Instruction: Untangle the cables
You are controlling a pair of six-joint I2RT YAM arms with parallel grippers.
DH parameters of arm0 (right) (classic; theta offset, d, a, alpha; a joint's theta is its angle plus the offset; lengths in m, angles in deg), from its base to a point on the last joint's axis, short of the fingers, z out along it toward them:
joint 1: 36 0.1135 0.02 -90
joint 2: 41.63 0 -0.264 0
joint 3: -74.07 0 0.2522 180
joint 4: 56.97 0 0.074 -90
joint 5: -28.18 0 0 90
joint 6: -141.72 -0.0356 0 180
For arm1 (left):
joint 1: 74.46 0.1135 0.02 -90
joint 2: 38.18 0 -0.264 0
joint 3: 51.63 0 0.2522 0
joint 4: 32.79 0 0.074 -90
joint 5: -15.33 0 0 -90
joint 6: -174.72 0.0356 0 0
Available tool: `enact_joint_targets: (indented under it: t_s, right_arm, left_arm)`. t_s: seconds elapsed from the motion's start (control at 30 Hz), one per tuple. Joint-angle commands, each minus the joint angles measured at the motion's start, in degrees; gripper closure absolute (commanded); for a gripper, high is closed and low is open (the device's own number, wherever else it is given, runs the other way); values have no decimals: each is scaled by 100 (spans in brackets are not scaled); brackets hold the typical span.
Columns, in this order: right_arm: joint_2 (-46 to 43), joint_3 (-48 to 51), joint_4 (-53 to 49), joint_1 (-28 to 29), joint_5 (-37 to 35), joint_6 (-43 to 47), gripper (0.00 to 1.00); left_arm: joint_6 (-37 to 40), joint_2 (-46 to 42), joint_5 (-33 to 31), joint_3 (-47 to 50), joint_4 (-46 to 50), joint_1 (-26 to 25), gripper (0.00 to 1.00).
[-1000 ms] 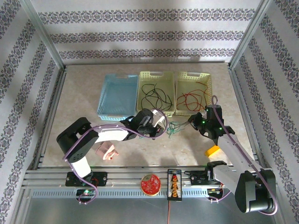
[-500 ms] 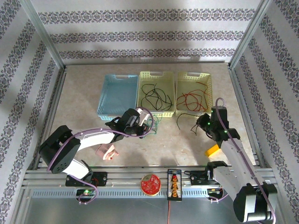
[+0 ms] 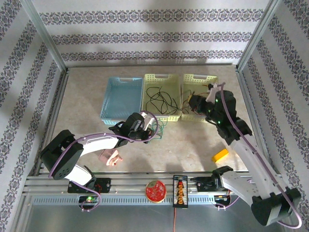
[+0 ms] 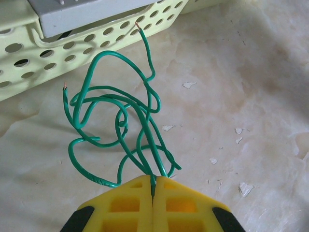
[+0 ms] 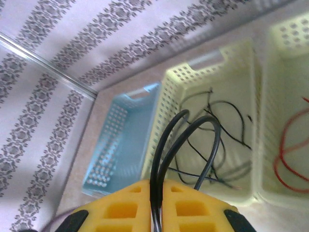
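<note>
A green cable [image 4: 144, 123], tangled into several loose loops with bare copper ends, fans out ahead of the pinched tips of the left gripper [image 4: 153, 186]. A black cable [image 5: 215, 126] arches up, doubled over, from between the closed tips of the right gripper [image 5: 157, 193]. More black strands [image 5: 231, 107] lie beyond it, and red strands [image 5: 276, 157] lie to its right.

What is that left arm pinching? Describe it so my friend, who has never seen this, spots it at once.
On the table, find the middle yellow basket in the row of three. Just outside its near wall, a tangle of thin wire fans out from the shut jaws of the left arm. It alone is green; the baskets hold black wires and red wires.
</note>
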Motion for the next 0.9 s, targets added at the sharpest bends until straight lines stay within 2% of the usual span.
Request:
enact_joint_targets:
  t_s: [0.0, 0.03, 0.13, 0.2, 0.27, 0.3, 0.4, 0.47, 0.6, 0.67, 0.73, 0.87]
  right_arm:
    - [993, -423, 402, 87, 43, 155, 90]
    - [1394, -646, 424, 103, 70, 212, 90]
    - [2554, -1285, 496, 127, 233, 259, 90]
    - [3210, -1635, 505, 123, 360, 202, 88]
    - [3751, -1939, 496, 122, 573, 224, 80]
    - [3901, -2030, 438, 123, 597, 213, 72]
    - [4027, -2044, 323, 148, 618, 202, 56]
    - [3843, -1868, 280, 192, 472, 293, 47]
    - [3226, -1271, 183, 228, 240, 391, 45]
    - [2918, -946, 205, 245, 188, 400, 45]
    - [2648, -647, 186, 259, 189, 400, 45]
    - [2273, -209, 171, 280, 231, 366, 45]
  left_arm:
    - [-206, -80, 20, 118, -282, 34, 100]
    - [-232, -119, 3, 143, -285, 34, 100]
    - [-270, -272, -83, 219, -239, 34, 84]
    - [-257, -395, -182, 254, -114, 34, 64]
    - [-219, -559, -288, 297, 68, 38, 39]
    - [-210, -638, -342, 320, 146, 34, 31]
    - [-174, -872, -468, 378, 484, 42, 19]
    - [-190, -991, -515, 412, 738, 43, 15]
    - [-226, -1051, -469, 430, 1268, 51, 14]
    - [-265, -962, -406, 431, 1488, 51, 18]
    - [-302, -833, -356, 459, 1543, 51, 30]
    - [-331, -589, -458, 475, 1274, 51, 36]
